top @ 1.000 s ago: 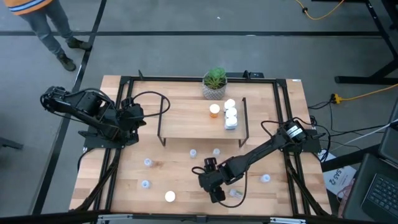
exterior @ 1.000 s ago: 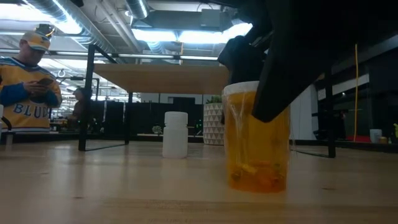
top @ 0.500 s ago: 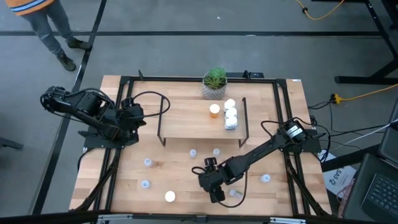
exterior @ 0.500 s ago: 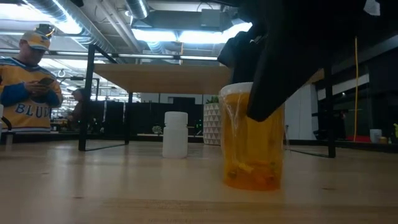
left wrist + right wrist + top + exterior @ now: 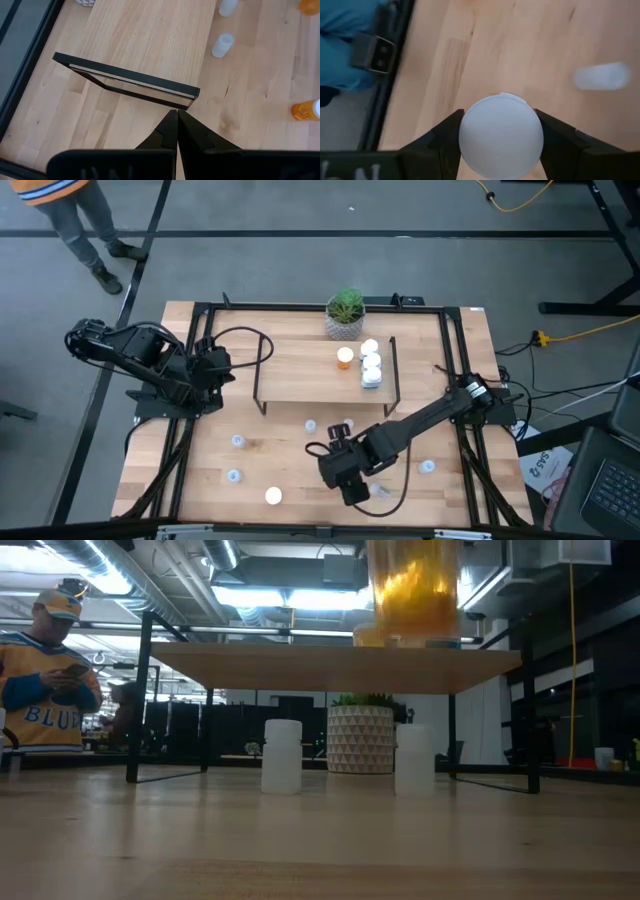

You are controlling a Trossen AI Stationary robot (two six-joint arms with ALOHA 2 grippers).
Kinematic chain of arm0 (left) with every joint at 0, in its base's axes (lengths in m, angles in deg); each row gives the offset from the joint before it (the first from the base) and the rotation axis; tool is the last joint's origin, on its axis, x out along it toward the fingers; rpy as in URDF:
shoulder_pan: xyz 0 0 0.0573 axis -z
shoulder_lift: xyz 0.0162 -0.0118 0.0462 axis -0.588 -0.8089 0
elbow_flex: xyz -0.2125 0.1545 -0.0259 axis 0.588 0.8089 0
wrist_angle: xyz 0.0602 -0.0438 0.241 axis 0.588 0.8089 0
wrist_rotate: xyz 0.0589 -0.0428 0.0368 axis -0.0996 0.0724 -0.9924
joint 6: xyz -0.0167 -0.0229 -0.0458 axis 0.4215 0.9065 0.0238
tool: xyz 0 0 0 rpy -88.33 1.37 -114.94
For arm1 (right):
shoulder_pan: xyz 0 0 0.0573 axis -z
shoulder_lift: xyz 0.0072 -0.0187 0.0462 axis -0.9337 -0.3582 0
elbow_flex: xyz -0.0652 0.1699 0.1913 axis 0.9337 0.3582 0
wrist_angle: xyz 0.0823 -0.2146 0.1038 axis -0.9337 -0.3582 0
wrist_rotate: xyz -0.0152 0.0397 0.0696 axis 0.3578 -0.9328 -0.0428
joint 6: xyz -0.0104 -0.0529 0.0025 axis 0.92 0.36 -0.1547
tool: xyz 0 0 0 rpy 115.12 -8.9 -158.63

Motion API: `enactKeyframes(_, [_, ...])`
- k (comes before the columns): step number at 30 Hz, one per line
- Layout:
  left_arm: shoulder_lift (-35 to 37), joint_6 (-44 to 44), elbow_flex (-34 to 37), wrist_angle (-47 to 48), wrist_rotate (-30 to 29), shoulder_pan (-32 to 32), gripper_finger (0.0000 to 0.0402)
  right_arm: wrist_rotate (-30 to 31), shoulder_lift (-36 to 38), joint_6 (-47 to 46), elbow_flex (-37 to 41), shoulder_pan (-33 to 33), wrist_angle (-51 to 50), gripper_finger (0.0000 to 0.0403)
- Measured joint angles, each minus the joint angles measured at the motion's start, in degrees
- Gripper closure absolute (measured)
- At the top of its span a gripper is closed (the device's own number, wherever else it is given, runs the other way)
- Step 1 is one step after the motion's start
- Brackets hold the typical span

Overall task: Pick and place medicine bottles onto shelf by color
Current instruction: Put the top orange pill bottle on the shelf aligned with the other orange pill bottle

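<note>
Near the table's front edge, right of centre, the right gripper (image 5: 501, 145) is clamped on an orange bottle (image 5: 414, 588) with a white cap, held upright and clear of the tabletop. From there the shelf (image 5: 300, 380) lies toward the back edge, its right end already carrying an orange bottle (image 5: 345, 357). Beside the shelf's left end, the left gripper (image 5: 177, 116) waits, fingers pressed together on nothing, so the right arm is the nearer one.

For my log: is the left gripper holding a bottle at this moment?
No, the left gripper shows its fingers pressed together with nothing between them.
</note>
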Motion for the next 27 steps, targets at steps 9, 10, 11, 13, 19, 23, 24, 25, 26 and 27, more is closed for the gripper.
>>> enactKeyframes(9, [0.0, 0.0, 0.0, 0.0, 0.0, 0.0, 0.0401, 9.6, 0.1, 4.1, -21.7, 1.3, -20.2, 0.0192])
enactKeyframes(10, [0.0, 0.0, 0.0, 0.0, 0.0, 0.0, 0.0401, 10.1, 0.1, 5.1, -23.3, 1.6, -21.3, 0.0192])
enactKeyframes(11, [0.0, 0.0, 0.0, 0.0, 0.0, 0.0, 0.0401, 10.7, 0.8, 6.0, -23.3, 2.0, -21.1, 0.0193])
enactKeyframes(13, [0.0, 0.0, 0.0, 0.0, 0.0, 0.0, 0.0401, 11.1, 2.8, 8.5, -21.4, 3.1, -20.4, 0.0194])
enactKeyframes(19, [0.0, -0.1, 0.0, 0.0, 0.0, 0.0, 0.0401, 12.2, 5.7, 10.0, -21.0, 9.4, -23.2, 0.0193])
enactKeyframes(23, [0.0, -0.2, 0.0, 0.0, -0.3, 0.0, 0.0401, 8.9, 5.8, 13.2, -21.0, 14.4, -23.2, 0.0193])
enactKeyframes(24, [0.0, -0.2, 0.0, 0.0, -0.6, 0.0, 0.0401, 7.9, 5.8, 13.9, -21.0, 15.6, -23.4, 0.0193])
enactKeyframes(25, [0.0, -0.2, 0.0, 0.0, -1.0, 0.0, 0.0401, 6.7, 5.8, 14.2, -21.0, 16.8, -23.5, 0.0193])
enactKeyframes(26, [0.0, -0.2, 0.0, 0.0, -1.3, 0.0, 0.0401, 5.4, 5.8, 14.2, -21.0, 18.0, -23.5, 0.0193])
enactKeyframes(27, [0.0, -0.2, 0.0, 0.0, -1.4, 0.0, 0.0401, 3.7, 5.8, 13.9, -21.0, 19.0, -24.0, 0.0193])
